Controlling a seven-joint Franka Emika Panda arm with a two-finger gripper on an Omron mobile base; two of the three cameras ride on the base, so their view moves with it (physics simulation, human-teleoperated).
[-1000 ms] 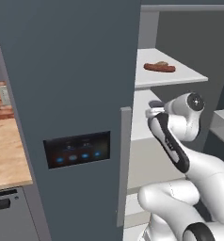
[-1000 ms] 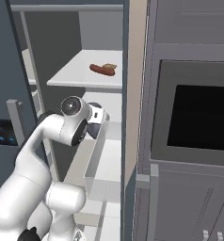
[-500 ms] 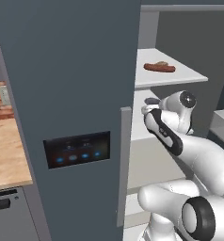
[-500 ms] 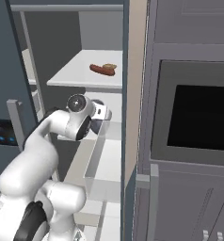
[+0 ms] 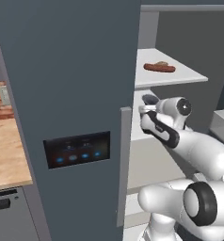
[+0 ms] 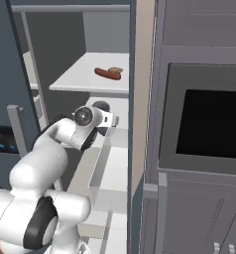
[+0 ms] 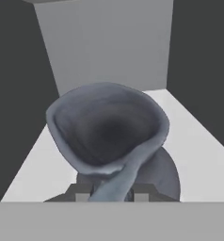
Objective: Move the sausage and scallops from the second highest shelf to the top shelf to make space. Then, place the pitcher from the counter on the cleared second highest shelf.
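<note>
A dark grey fridge is standing open, its door filling the left of the left base view, with a strip of light wooden counter showing at the far left. A white robot arm is reaching into the fridge, under the top shelf. On that pale shelf, the reddish-brown sausage is lying with the tan scallops touching it just behind. On the shelf below, the dark blue-grey pitcher is sitting close in front of the hand, its flared rim facing the hand camera. The gripper is holding the pitcher's loop handle, its fingers narrowly closed around it.
</note>
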